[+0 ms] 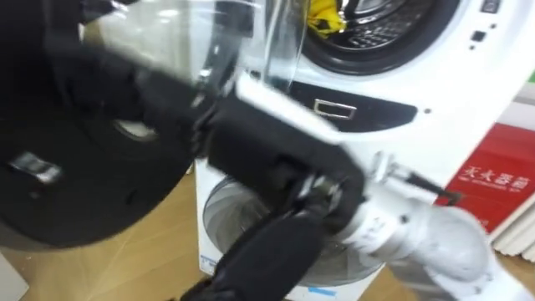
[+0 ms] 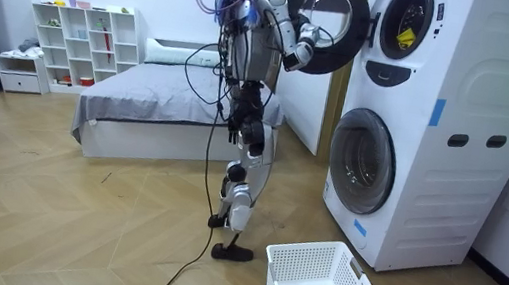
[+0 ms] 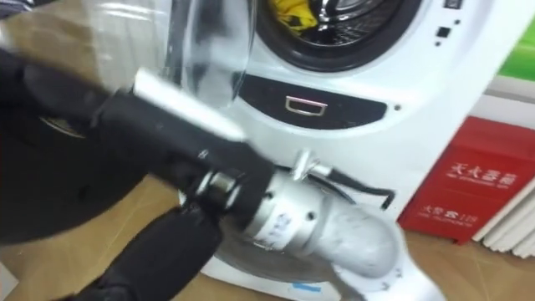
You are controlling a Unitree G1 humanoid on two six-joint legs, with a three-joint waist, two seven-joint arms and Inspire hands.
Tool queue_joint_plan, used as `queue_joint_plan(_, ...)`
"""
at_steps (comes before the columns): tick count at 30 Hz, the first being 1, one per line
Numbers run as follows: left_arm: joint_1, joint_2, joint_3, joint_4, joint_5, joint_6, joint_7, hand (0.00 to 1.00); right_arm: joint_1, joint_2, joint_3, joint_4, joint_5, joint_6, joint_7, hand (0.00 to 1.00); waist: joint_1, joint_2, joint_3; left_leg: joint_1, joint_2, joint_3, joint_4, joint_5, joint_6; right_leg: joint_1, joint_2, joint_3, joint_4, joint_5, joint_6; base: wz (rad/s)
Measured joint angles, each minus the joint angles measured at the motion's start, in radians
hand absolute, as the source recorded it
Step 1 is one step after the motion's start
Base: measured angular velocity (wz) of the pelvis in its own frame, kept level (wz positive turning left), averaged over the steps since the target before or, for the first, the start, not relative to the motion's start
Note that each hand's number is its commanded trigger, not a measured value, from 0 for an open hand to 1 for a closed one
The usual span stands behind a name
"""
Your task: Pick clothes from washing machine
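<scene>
I stand in front of two stacked white machines. The upper washing machine (image 2: 407, 34) has its round dark door (image 1: 84, 167) swung open to my left. A yellow cloth (image 1: 324, 15) lies inside the drum, near its front rim. My right arm (image 1: 276, 142) comes in from the lower right and stretches across to the open door, blurred by motion. In the room view my right hand (image 2: 300, 53) is at the door's (image 2: 328, 22) lower edge, well left of the drum opening and away from the cloth. Its fingers cannot be made out.
The lower machine's glass door (image 2: 363, 159) is closed. A white laundry basket (image 2: 317, 283) sits on the wooden floor by my feet. A red fire extinguisher box stands to the right of the machines. A bed (image 2: 170, 100) and white shelves (image 2: 83, 41) are behind me.
</scene>
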Motion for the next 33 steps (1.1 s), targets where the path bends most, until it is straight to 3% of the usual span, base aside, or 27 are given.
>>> queue_joint_plan(10, -0.061, 0.000, -0.019, -0.002, -0.012, -0.004, 0.005, 0.00, 0.000, 0.011, 0.038, 0.083, -0.039, 0.008, -0.055, 0.00, 0.027, 0.002, 0.0022, -0.009, -0.002, -0.015, 0.002, 0.002, 0.002, -0.004, -0.001, -0.004, 0.000, 0.000, 0.000, 0.05)
queue_joint_plan(15, -0.063, -0.001, -0.019, -0.002, -0.009, -0.003, 0.028, 0.00, -0.018, 0.022, 0.069, 0.141, -0.103, 0.011, -0.070, 0.00, 0.033, 0.002, 0.0042, -0.012, -0.002, -0.018, -0.001, 0.002, 0.002, -0.004, 0.000, -0.004, -0.001, 0.000, 0.001, 0.01)
queue_joint_plan(19, -0.062, -0.005, -0.033, -0.001, -0.007, 0.026, 0.053, 0.00, -0.064, 0.040, 0.083, 0.197, -0.116, 0.053, -0.071, 0.00, 0.035, 0.002, 0.0047, -0.020, -0.004, -0.034, -0.004, 0.003, 0.000, -0.006, 0.000, -0.015, -0.002, -0.001, 0.001, 0.09)
queue_joint_plan(23, -0.052, -0.019, -0.033, -0.001, -0.007, 0.040, 0.056, 0.00, -0.074, 0.038, 0.081, 0.220, -0.164, 0.076, -0.093, 0.00, 0.053, 0.005, 0.0067, -0.021, -0.007, -0.041, 0.001, 0.005, 0.001, -0.005, -0.004, -0.026, -0.002, -0.001, 0.002, 0.06)
queue_joint_plan(30, -0.021, -0.024, -0.005, 0.000, 0.000, 0.056, 0.036, 0.00, -0.042, 0.014, 0.055, 0.225, -0.175, 0.077, -0.097, 0.00, 0.048, 0.017, 0.0152, -0.019, -0.017, -0.045, 0.002, 0.007, 0.006, -0.001, -0.014, -0.026, -0.001, -0.005, 0.008, 0.03)
queue_joint_plan(33, -0.009, -0.026, 0.003, 0.003, -0.007, 0.058, 0.024, 0.00, 0.009, -0.005, 0.014, 0.225, -0.162, 0.077, -0.097, 0.00, 0.028, 0.021, 0.0173, -0.021, -0.017, -0.046, 0.003, 0.007, 0.006, -0.001, -0.013, -0.024, -0.002, -0.005, 0.008, 0.00)
